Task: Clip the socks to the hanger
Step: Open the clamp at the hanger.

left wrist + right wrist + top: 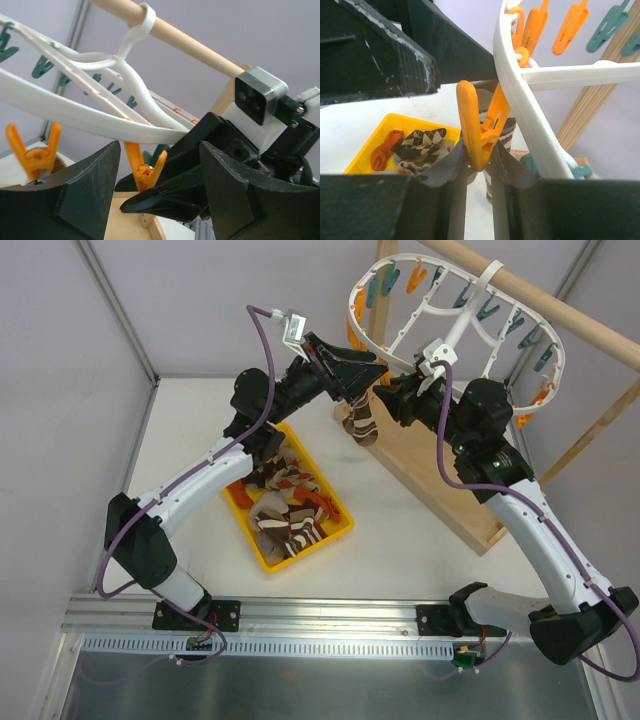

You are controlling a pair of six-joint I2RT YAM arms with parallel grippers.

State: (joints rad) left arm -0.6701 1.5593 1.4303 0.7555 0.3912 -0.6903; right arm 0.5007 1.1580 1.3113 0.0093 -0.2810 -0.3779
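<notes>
Top external view shows one brown and cream striped sock hanging in the air by the near left rim of the white hanger, over the far middle of the worktop. More socks lie in a heap in a yellow tray in the middle of the worktop, a bit to the left. The hanger hangs by its hook on a wooden pole near the far right corner. Other clips, orange and teal, dangle from its rim.

The right end effector is clamped on one orange clip and holds it below its two legs. The striped sock is just behind that clip. I cannot tell if the clip bites it.

The left end effector is just beside the hanger rim, right above the sock. Its fingers are apart. I cannot tell if they touch the sock.
</notes>
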